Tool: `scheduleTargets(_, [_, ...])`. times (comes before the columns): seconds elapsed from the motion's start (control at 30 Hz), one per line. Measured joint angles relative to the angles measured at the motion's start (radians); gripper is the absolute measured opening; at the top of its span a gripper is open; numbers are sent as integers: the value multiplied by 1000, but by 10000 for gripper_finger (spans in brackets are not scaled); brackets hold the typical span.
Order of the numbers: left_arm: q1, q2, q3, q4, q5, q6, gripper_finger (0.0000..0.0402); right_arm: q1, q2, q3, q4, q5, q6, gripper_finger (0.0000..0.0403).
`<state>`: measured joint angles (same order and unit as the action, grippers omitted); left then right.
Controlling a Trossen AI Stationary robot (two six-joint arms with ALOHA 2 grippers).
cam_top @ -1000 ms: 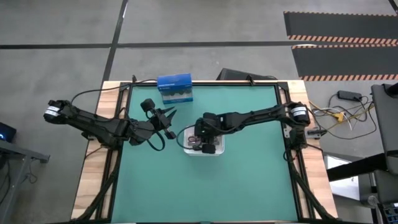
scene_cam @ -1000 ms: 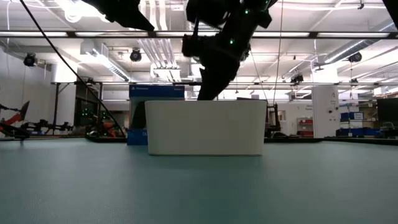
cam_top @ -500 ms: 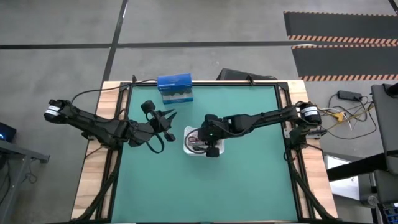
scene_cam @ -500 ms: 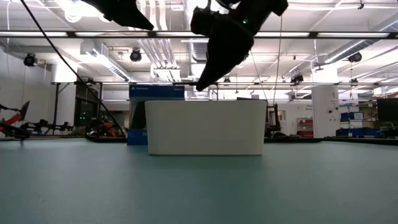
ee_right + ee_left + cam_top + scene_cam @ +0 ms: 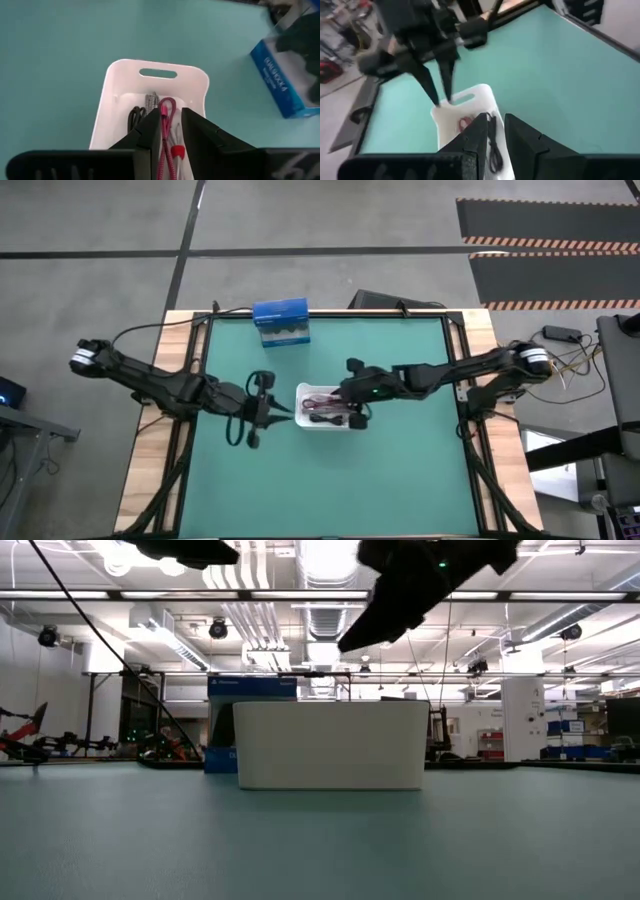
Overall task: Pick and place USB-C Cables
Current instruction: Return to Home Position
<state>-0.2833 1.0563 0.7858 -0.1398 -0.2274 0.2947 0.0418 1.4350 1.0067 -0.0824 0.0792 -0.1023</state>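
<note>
The white tray point(image 5: 305, 392) stands mid-table and holds the bundled USB-C cables point(image 5: 325, 406). In the right wrist view they lie side by side on its floor: a grey one point(image 5: 151, 99), a black one point(image 5: 135, 118), a magenta one point(image 5: 168, 114) and a whitish one point(image 5: 176, 136). My right gripper point(image 5: 350, 411) hangs open, with a narrow gap, above the tray's right end point(image 5: 171, 127), pointing down and left. My left gripper point(image 5: 285, 413) is also narrowly open and hovers by the tray's left end point(image 5: 496, 131), aimed toward the tray point(image 5: 472, 97). Neither touches anything.
A blue box point(image 5: 281, 320) sits near the table's far edge and shows behind the tray point(image 5: 330, 745) in the low view point(image 5: 250, 688). Bare green mat point(image 5: 330, 480) lies on the near side of the tray. Wooden borders and black frame bars edge the table.
My right gripper has risen out of the tray and drawn back toward the table's right, so the cables in the tray now show. My left gripper has swung toward the near edge and now points at the tray's left end. The tray has stayed where it was.
</note>
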Motion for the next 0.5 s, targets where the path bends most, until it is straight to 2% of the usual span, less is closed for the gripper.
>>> scheduleTargets(0.2, [0, -94, -29, -56, 12, -45, 52, 0, -167, -158, 112, 1, -5, 67])
scheduleTargets(0.37, [0, -205, -103, -48, 13, -54, 52, -1, -297, -268, 177, 4, -12, 63])
scheduleTargets(0.5, [0, -299, -179, 4, 13, -51, 52, -1, -386, -333, 178, 50, 4, 63])
